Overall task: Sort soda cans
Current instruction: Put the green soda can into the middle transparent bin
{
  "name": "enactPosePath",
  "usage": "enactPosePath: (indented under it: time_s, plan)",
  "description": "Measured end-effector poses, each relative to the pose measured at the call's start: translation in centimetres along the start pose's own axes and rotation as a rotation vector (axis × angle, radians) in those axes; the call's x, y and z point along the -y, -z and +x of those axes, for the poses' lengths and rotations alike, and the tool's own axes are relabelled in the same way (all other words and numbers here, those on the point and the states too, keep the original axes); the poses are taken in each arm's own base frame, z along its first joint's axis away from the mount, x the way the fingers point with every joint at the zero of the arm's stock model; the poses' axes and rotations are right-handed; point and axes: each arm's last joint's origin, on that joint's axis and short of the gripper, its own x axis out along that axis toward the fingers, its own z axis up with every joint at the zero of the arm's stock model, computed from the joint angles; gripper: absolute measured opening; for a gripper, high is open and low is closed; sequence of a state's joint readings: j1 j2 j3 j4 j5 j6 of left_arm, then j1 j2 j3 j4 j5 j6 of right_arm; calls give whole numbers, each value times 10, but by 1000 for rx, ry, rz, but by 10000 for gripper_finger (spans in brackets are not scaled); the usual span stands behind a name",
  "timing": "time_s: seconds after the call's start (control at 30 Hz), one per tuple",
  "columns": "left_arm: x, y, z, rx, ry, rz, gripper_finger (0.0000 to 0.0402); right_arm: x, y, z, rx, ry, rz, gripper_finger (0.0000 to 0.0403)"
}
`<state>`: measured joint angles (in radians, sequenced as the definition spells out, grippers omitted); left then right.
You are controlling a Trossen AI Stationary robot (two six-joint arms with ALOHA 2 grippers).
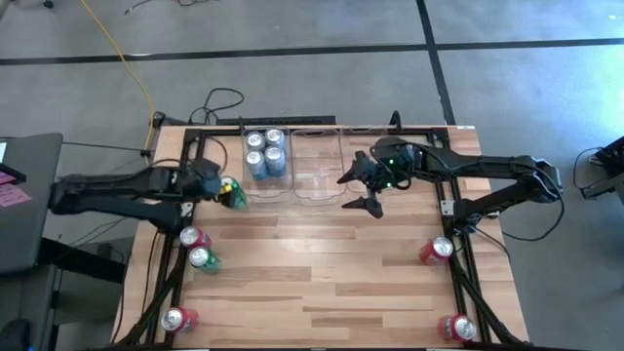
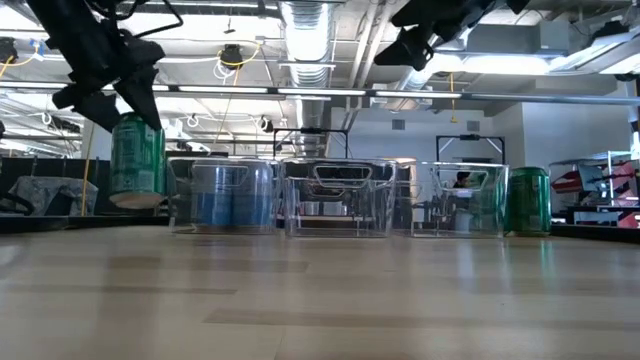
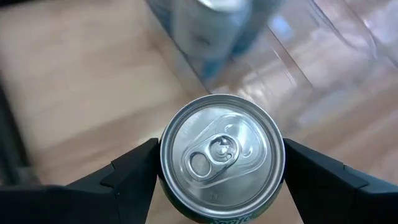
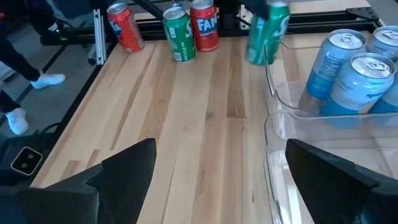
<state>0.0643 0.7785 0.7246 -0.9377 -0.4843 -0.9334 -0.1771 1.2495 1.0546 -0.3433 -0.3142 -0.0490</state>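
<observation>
While the right gripper (image 1: pixel 357 189) hangs spread, the left gripper (image 1: pixel 230 192) pinches a green can (image 3: pixel 221 155).

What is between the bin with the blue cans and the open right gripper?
In the high view, an empty clear bin lies between the bin with blue cans and the right gripper.

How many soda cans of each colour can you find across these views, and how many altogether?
Blue cans: 4
Red cans: 4
Green cans: 3, counting the held green can and one seen only in the low view
Total: 11
</observation>
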Motion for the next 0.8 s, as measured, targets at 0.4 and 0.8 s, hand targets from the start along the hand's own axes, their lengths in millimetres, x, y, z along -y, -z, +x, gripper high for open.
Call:
enactPosePath:
  time_s: [0.4,0.8]
  plan:
    - [59,42,14,-72,109,91,295,-2,4,0,-39,-6,31,375]
    - [116,81,26,31,289,133,295,-10,50,9,-254,62,77,371]
